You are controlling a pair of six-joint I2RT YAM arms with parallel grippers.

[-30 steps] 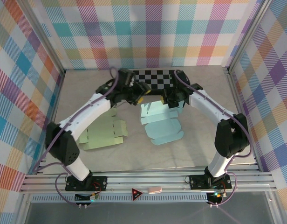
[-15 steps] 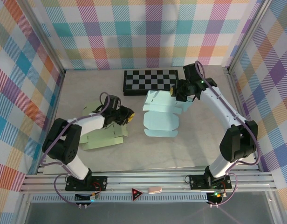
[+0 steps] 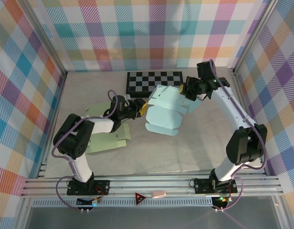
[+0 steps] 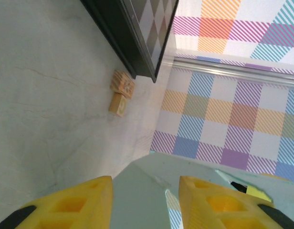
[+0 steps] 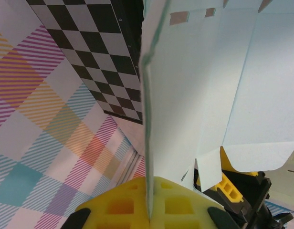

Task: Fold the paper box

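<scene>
Right hand (image 5: 148, 200) pinches the raised paper box (image 5: 199, 86) edge.

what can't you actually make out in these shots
- Left wrist view: the bottom edge cuts off the left claw, so contact with the blue paper box is unclear.
- Top view: the left arm covers part of the green sheet.
- Left wrist view: the wooden blocks are too small to read.
- Right wrist view: the right claw pinches the box's edge, and the frame edges cut off the rest.
</scene>
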